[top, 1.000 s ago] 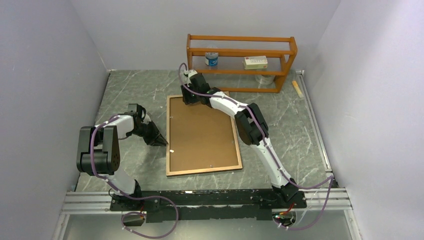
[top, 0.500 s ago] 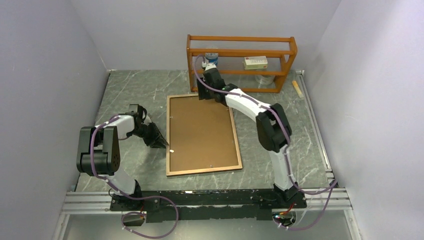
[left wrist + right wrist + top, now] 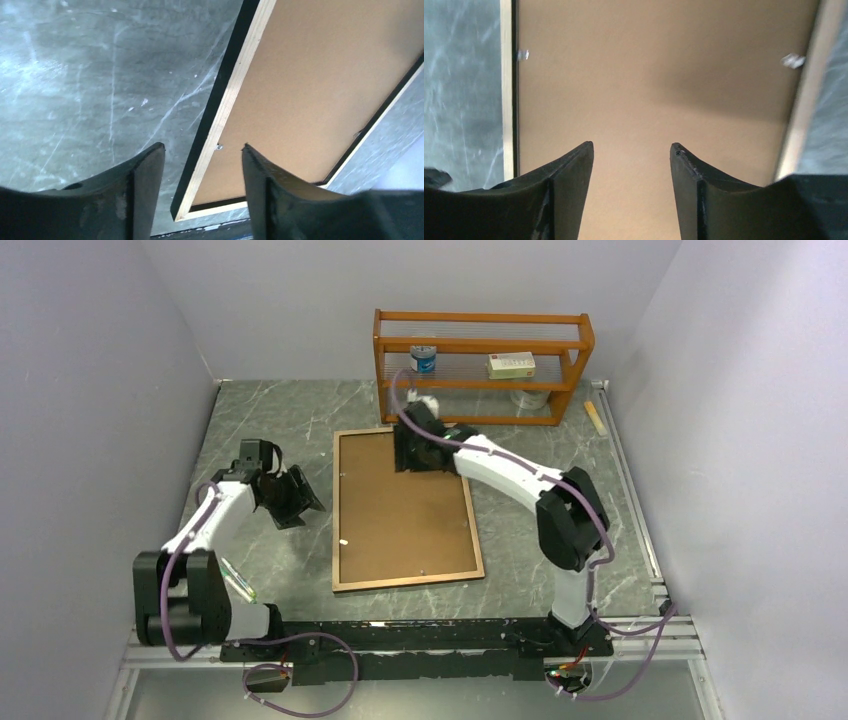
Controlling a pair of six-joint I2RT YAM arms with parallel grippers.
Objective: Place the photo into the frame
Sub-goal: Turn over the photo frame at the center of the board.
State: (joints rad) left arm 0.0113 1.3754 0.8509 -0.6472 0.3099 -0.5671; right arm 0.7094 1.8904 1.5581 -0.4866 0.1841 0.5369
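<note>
The frame (image 3: 337, 510) lies face down in the middle of the table, its light wood back edge (image 3: 235, 85) and black outer side showing. A plain brown backing sheet (image 3: 400, 510) fills it. The photo is hidden. My left gripper (image 3: 300, 502) hovers open just left of the frame's left rail, its fingertips above the table without touching it. My right gripper (image 3: 415, 455) hangs open over the far part of the backing sheet (image 3: 649, 75), nothing between its fingers (image 3: 631, 145). The frame's left rail (image 3: 507, 100) shows at that view's left.
An orange-brown shelf rack (image 3: 480, 365) stands just beyond the frame, holding a can (image 3: 423, 358) and a small box (image 3: 511, 364). Small metal tabs (image 3: 523, 54) (image 3: 793, 60) (image 3: 219, 147) sit along the frame's inner edge. A yellow strip (image 3: 596, 418) lies far right.
My left gripper drew back up and left from the frame's left rail and opened. My right gripper moved from the frame's far left corner along the far edge to above the backing sheet.
</note>
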